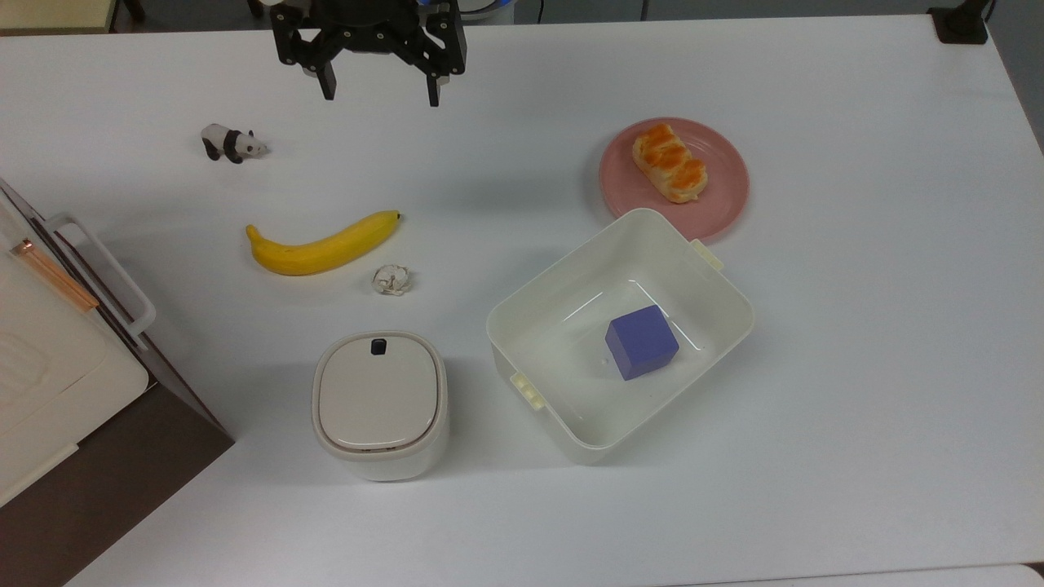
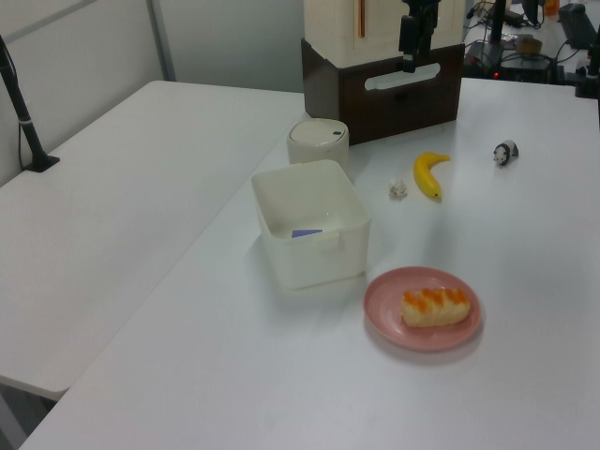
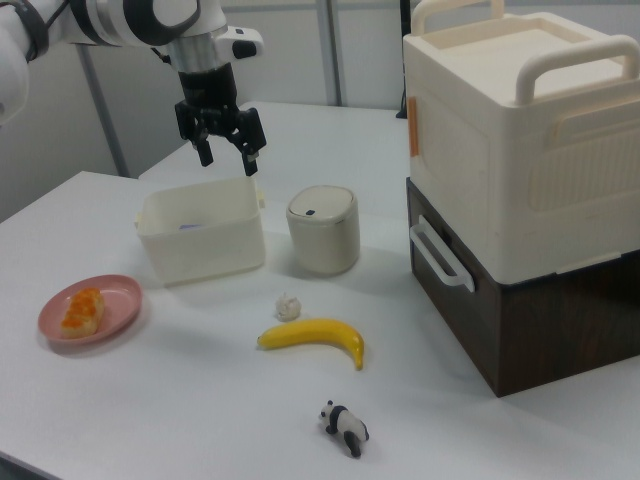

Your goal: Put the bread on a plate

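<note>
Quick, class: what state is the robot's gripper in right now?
Black two-finger gripper: open, holding nothing, raised above the white table.

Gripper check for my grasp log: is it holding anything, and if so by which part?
Nothing. The gripper is open and empty above the table; the bread lies on the plate.

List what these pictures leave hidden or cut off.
- Purple cube: in the left view, only a sliver shows above the white tub's wall.
- Arm above the gripper: cut off by the top view's upper edge.
- Bread's underside: hidden against the pink plate.
</note>
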